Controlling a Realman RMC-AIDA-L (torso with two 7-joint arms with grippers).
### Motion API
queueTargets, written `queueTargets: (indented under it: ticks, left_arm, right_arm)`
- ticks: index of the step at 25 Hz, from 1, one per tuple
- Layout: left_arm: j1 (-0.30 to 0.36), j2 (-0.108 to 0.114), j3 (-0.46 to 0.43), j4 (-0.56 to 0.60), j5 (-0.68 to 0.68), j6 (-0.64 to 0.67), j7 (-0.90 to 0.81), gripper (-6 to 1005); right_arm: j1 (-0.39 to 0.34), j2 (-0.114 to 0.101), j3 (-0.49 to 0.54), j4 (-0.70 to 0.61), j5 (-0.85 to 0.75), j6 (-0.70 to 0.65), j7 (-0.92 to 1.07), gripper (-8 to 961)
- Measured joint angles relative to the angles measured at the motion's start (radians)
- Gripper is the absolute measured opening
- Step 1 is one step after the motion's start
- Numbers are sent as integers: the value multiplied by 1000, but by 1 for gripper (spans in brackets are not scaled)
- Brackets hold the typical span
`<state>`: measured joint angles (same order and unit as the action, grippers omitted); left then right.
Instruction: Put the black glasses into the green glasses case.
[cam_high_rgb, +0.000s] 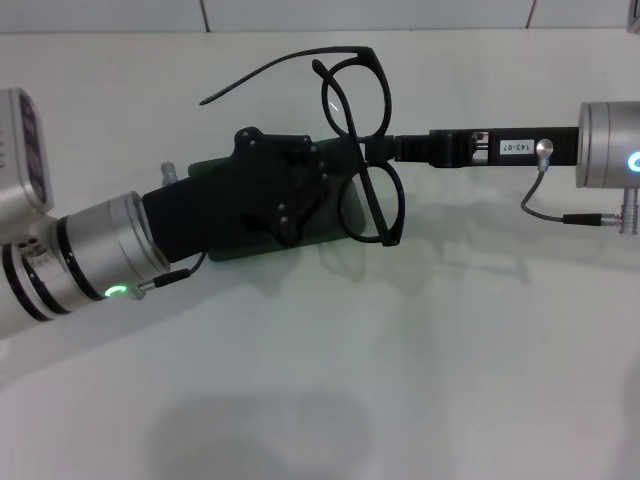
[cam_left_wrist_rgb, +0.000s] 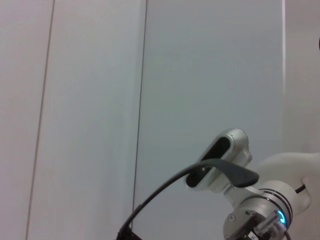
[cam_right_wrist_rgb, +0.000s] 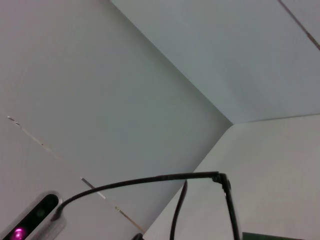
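Now right gripper (cam_high_rgb: 385, 150) clamped on black glasses (cam_high_rgb: 362, 140) at bridge, above green case (cam_high_rgb: 345, 235), left gripper (cam_high_rgb: 290, 185) over case, jaws can't tell.

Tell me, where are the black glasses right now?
In the head view, the black glasses sit mid-table, held at the bridge by the right gripper, beside the green glasses case under the left gripper.

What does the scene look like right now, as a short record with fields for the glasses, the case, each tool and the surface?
glasses: black glasses, lifted, temple arms unfolded, held at the bridge
case: green glasses case, on the table under the left tool, mostly hidden; open or shut not visible
right tool: right tool, reaching in from the right, shut on the glasses' bridge
left tool: left tool, over the case; fingers not visible
surface: white table
task state: glasses not yet in the case
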<state>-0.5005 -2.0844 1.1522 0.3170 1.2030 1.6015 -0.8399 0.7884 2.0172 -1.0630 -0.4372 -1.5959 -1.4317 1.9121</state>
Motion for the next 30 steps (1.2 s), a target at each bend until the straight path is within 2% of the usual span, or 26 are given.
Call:
queueTargets:
  ticks: [30]
  left_arm:
    - [-7, -5, 8, -7, 8, 0, 0, 37]
  right_arm:
    - [1, 7, 1, 4, 6, -37, -1, 78]
